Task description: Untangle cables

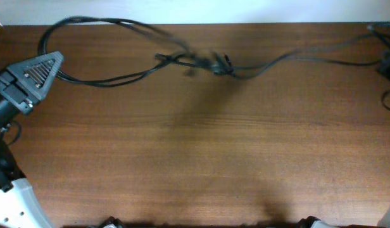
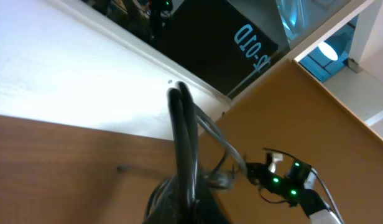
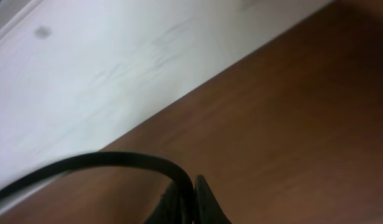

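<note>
cables [image 1: 106,82]: strung along table [image 1: 195,145] at 12 o'clock | left gripper [image 1: 52,63], 10 o'clock: clamped on strands | right gripper [image 3: 190,208], 2 o'clock: clamped on far end | progress: cables spread out, knot [image 1: 215,63] at 12 not undone, most work left

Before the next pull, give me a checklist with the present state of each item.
1. Grip of the left hand on the thin black cables: ok, shut on them.
2. Grip of the right hand on a cable: ok, shut on it.
3. The tangled knot between the hands undone: not ok.
4. Slack left in the cables over the brown wooden table: ok, they curve.
5. Crossing order inside the knot readable: cannot tell, blurred.
</note>
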